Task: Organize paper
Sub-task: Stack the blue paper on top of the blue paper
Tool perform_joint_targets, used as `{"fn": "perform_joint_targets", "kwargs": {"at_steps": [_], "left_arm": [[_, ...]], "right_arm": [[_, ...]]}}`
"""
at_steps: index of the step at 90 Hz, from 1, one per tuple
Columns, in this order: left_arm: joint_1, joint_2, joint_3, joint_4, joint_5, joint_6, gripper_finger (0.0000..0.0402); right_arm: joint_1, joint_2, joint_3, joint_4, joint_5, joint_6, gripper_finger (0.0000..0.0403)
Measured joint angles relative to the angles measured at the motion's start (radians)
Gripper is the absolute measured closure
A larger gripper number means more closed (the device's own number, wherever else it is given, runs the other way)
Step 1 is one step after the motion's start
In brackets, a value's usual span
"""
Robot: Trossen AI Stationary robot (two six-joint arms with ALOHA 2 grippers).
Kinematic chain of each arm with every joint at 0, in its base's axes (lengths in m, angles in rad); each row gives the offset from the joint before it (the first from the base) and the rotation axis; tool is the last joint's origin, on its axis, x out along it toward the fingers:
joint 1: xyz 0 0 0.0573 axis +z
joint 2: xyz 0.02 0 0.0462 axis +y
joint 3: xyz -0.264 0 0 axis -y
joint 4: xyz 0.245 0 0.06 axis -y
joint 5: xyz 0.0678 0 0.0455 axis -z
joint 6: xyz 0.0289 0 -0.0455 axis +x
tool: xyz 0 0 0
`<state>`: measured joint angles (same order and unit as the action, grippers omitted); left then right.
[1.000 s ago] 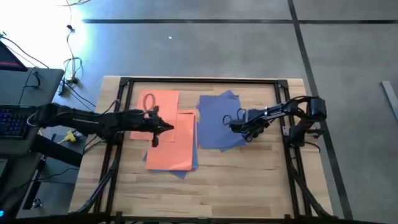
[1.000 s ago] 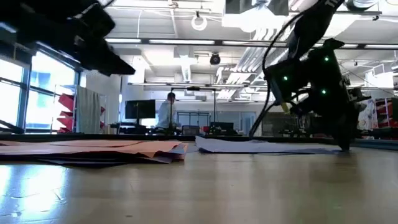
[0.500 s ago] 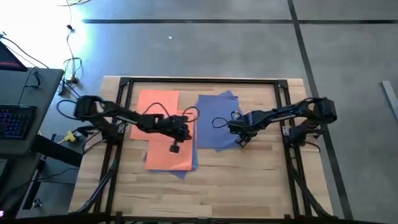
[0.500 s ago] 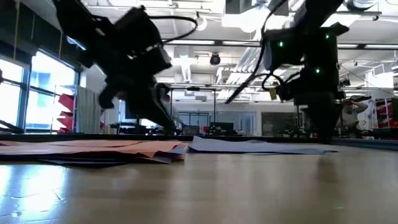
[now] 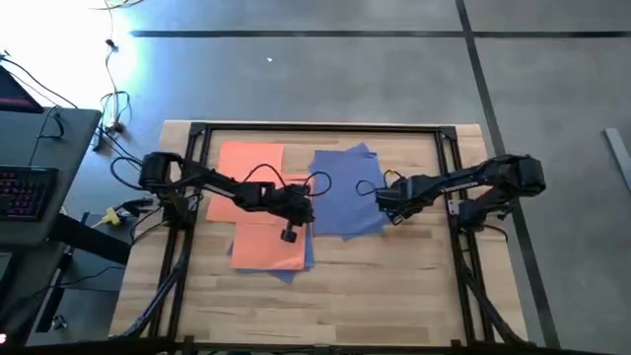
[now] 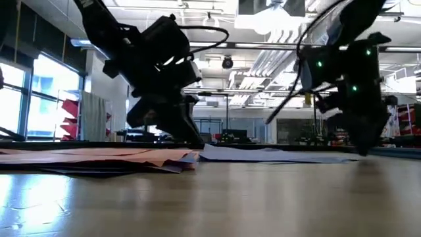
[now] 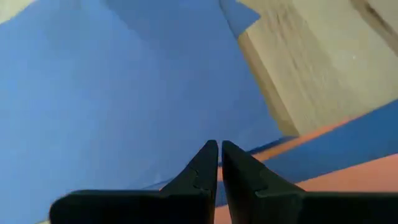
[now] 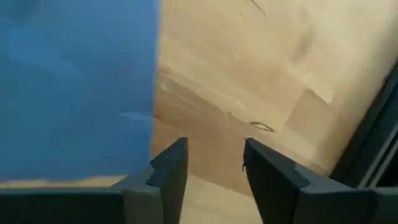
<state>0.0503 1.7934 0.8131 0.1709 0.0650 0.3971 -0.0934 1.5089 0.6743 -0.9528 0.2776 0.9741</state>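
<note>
Orange paper (image 5: 251,173) lies on the table's left half in overlapping sheets, with a bluish sheet (image 5: 294,271) showing under their near edge. Blue paper (image 5: 345,182) lies flat at the centre, its sheets fanned. My left gripper (image 5: 306,211) is shut and low where orange meets blue; the left wrist view shows its tips (image 7: 219,148) over the blue paper (image 7: 124,93) beside the orange edge (image 7: 348,183). My right gripper (image 5: 384,202) is open and low at the blue paper's right edge; between its fingers (image 8: 214,152) is bare wood beside the blue sheet (image 8: 74,81). My left gripper's shut fingertips (image 7: 211,155) slant down from the table's left onto the left edge of the blue paper (image 7: 186,143). The paper lies flat, and I cannot tell whether the tips touch it.
Black frame rails (image 5: 315,128) border the table. A side desk with a keyboard (image 5: 25,192) stands to the left. Bare wood (image 5: 325,306) stretches along the near edge. A person (image 6: 176,118) sits far back in the room.
My left gripper has swung toward the table's right edge and come down, from above the orange sheets to the seam between orange and blue. My right gripper has stayed low at the blue paper's right edge, shifting slightly left and back to the right.
</note>
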Motion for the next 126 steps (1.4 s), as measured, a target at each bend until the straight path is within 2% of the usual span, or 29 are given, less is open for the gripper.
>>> {"fn": "perform_joint_targets", "kwargs": {"at_steps": [19, 24, 44, 79, 110, 126], "left_arm": [[0.015, 0.078, 0.036, 0.009, 0.022, -0.001, 0.0402], [0.016, 0.098, 0.049, 0.015, 0.023, 0.0, 0.0402], [0.016, 0.137, 0.097, 0.01, 0.023, 0.0, 0.0402], [0.016, 0.138, 0.105, 0.007, 0.019, -0.001, 0.0402], [0.012, 0.069, 0.1, -0.104, -0.017, -0.02, 0.0402], [0.012, 0.02, 0.101, -0.23, -0.112, -0.038, 0.0402]], "right_arm": [[0.009, -0.002, -0.022, 0.091, -0.047, -0.011, 0.0386], [0.019, 0.0, -0.012, 0.103, -0.05, -0.014, 0.0397], [0.051, 0.0, 0.006, 0.201, -0.115, -0.01, 0.0399], [0.135, 0.001, 0.019, 0.336, -0.202, 0.038, 0.0403], [0.179, -0.069, 0.02, 0.228, -0.126, 0.111, 0.0403], [0.192, -0.084, 0.02, 0.386, 0.001, 0.045, 0.0403]]}}
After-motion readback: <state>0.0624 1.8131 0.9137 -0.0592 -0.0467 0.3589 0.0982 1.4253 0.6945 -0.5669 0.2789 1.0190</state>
